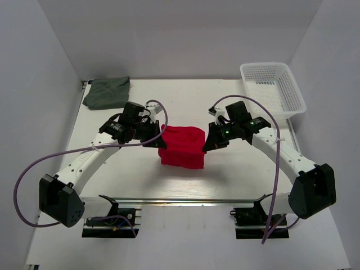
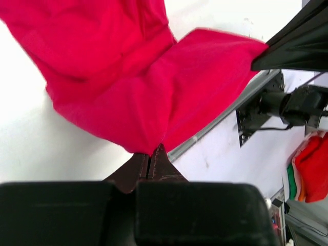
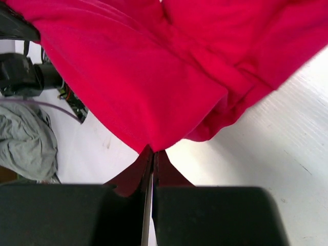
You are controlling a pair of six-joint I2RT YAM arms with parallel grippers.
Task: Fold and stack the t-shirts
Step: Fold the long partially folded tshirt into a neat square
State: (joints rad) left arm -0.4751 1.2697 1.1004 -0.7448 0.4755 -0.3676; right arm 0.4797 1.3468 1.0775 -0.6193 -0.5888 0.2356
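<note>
Now, fold step on the red t-shirt [image 1: 181, 147]. I am pinching it from both sides: my left gripper [image 1: 156, 139] is clamping the cloth at its left edge and my right gripper [image 1: 207, 143] is clamping the right edge. Each wrist view shows the fingertips pressed together with red fabric caught at the very tip.

The shirt is sitting mid-table [image 1: 169, 101], bunched between my two hands, with part of it draping from the pinch points and part resting on the surface. I cannot tell which hem or sleeve I am gripping; the folds hide it.

The grey-green t-shirt [image 1: 107, 91] is lying at the far left corner, well apart from me and looking roughly folded. The white basket [image 1: 273, 66] is standing at the far right, untouched.

Judgement: I am partway through folding the red shirt, and stacking is not yet done. The next move is calling for both hands travelling together at an even height, so the cloth is not twisting or slipping from these thin grips. Then I should be laying the edge flat before letting go.
</note>
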